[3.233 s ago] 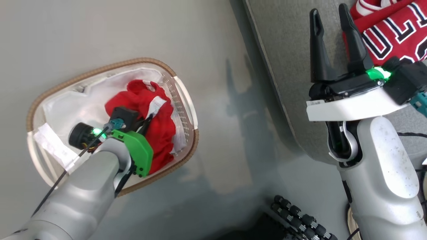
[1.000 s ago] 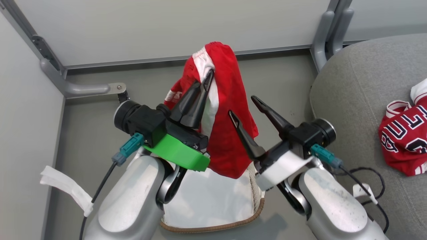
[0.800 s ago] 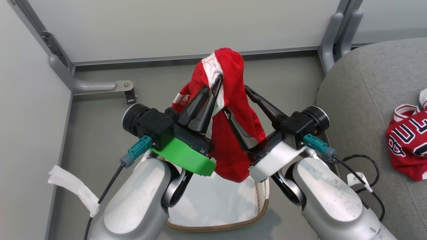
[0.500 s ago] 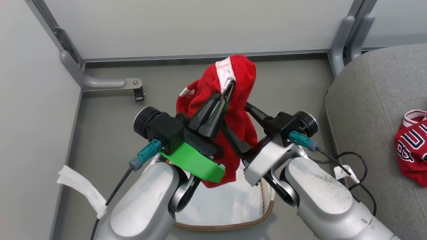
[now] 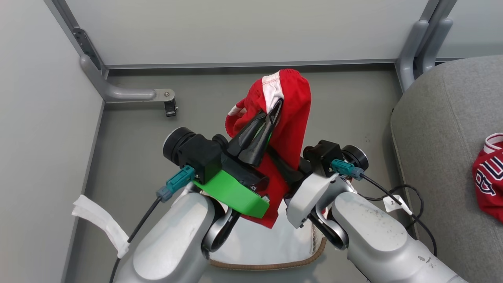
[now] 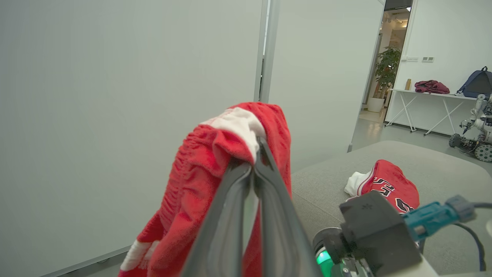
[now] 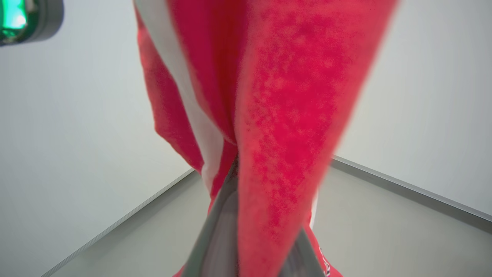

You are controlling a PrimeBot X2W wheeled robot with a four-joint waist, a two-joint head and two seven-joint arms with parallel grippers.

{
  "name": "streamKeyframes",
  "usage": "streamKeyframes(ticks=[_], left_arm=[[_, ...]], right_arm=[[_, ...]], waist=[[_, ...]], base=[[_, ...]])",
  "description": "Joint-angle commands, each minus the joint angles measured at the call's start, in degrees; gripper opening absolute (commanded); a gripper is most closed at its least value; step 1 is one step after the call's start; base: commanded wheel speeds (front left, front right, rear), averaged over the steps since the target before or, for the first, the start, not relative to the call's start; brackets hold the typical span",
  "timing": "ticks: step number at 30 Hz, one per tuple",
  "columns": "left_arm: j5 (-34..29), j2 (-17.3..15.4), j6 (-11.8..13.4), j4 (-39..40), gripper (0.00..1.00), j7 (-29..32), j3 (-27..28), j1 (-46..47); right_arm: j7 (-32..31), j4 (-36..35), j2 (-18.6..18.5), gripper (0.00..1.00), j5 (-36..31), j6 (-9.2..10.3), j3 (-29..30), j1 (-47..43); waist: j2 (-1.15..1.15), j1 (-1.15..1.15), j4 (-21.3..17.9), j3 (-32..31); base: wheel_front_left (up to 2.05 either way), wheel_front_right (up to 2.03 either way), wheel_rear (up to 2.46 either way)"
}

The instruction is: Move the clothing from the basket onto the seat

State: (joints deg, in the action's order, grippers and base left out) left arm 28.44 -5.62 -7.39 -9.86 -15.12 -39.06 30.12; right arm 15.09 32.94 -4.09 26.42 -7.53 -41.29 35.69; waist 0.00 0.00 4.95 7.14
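Head view: left gripper (image 5: 275, 108) and right gripper (image 7: 235, 173) both on the red shorts (image 5: 294, 102)

The left gripper points up and away from the robot with its two dark fingers pressed together on the white-striped, gathered waistband. The shorts drape over its tips and hang down past its green wrist mount. In the left wrist view the band is pinched right at the fingertips and the fabric falls to that gripper's left.

The right gripper comes in from the right, just beside the left one and lower on the cloth, with one finger in front of the red fabric and the other hidden behind it. In the right wrist view its fingers close together on a fold of the shorts, red cloth and a white stripe rising between and above them.

Below both wrists sits the basket (image 5: 275, 265), its brown rim and white cloth liner (image 5: 255, 243) showing between the forearms. The shorts' lower hem hangs just above it.

Well to the right of the right gripper lies the grey seat (image 5: 440, 129), with the red jersey (image 5: 489, 181) resting on it, black lettering up.
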Motion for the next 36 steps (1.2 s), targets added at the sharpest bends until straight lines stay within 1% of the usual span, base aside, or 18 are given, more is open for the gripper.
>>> streamKeyframes(ticks=[1,5,10,11,12,13,19,29,36], left_arm=[[-0.1,0.0,-0.2,-0.2,0.0,0.0,0.6,0.0],[-0.7,0.0,-0.2,-0.3,0.0,0.0,1.9,-0.3],[-1.0,-0.2,-0.2,-2.4,0.0,0.0,2.4,-1.5],[-1.3,-0.2,-0.2,-2.6,0.22,0.0,2.7,-1.4],[-1.4,-0.1,-0.2,-3.1,0.68,0.0,2.8,-1.4],[-1.7,-0.1,-0.2,-3.4,1.0,0.0,2.9,-1.5],[-3.1,-0.3,-0.2,-4.3,1.0,0.0,4.6,-2.8],[-4.3,-1.1,-0.2,-5.5,1.0,0.0,4.1,-3.9],[-4.7,-1.6,-0.2,-5.8,1.0,0.0,4.2,-4.7]], right_arm=[[0.1,0.4,-0.1,0.0,0.4,0.08,0.3,-1.1],[0.1,0.7,-0.3,0.0,0.5,0.08,1.8,-2.8],[0.1,-1.3,-0.2,0.0,0.5,0.08,4.4,-4.3],[0.1,-1.8,-0.2,0.0,0.2,0.08,5.1,-4.6],[0.1,-2.2,-0.2,0.0,0.0,0.07,5.9,-5.0],[0.1,-2.6,-0.2,0.0,-0.2,0.07,6.6,-5.3],[0.1,-4.9,-0.3,0.0,-1.4,0.07,9.3,-7.5],[0.1,-7.9,-0.5,0.0,-2.5,0.07,14.7,-10.9],[0.1,-9.5,0.0,0.0,-3.1,0.07,16.7,-13.2]], waist=[[0.0,0.0,-0.2,0.0],[0.0,0.0,-1.2,0.0],[0.0,0.0,-3.4,0.4],[0.0,0.0,-3.9,0.5],[0.0,0.0,-4.6,0.7],[0.0,0.0,-5.3,0.8],[0.0,0.0,-11.6,1.7],[0.0,0.0,-23.6,3.2],[0.0,0.0,-31.4,3.9]], base=[[0.0,0.0,0.0],[0.0,0.0,0.0],[0.0,0.0,0.0],[0.0,0.0,0.0],[0.0,0.0,0.0],[0.0,0.0,0.0],[0.0,0.0,0.0],[0.0,0.0,0.0],[0.0,0.0,0.0]])
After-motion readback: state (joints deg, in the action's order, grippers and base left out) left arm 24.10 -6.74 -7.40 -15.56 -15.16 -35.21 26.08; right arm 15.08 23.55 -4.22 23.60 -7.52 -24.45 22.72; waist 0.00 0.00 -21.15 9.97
